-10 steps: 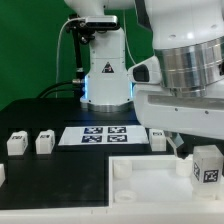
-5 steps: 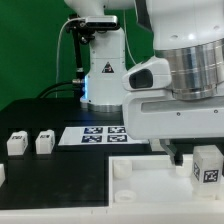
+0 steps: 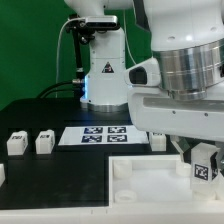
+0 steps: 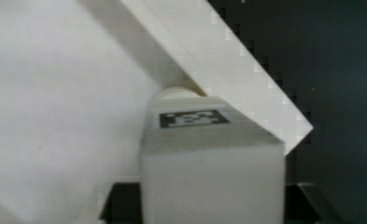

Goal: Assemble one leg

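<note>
My gripper (image 3: 197, 160) is shut on a leg (image 3: 205, 166), a small white block with a black-and-white tag. It holds the leg upright over the near right corner of the large white tray-like piece (image 3: 150, 172). In the wrist view the leg (image 4: 206, 160) fills the middle with its tag facing the camera. The dark fingers (image 4: 130, 200) stand on both sides of it, my gripper (image 4: 206, 208) closed around it. The tray-like piece's raised edge (image 4: 224, 70) runs slantwise just behind the leg's top.
Two more legs (image 3: 16, 143) (image 3: 44, 143) stand on the black table at the exterior view's left, and another (image 3: 158, 139) stands by the marker board (image 3: 100, 135). The arm's base (image 3: 105, 75) rises behind the board.
The arm's wrist body has barely moved at the exterior view's right. The held leg has stayed over the tray-like piece's corner and turned slightly.
</note>
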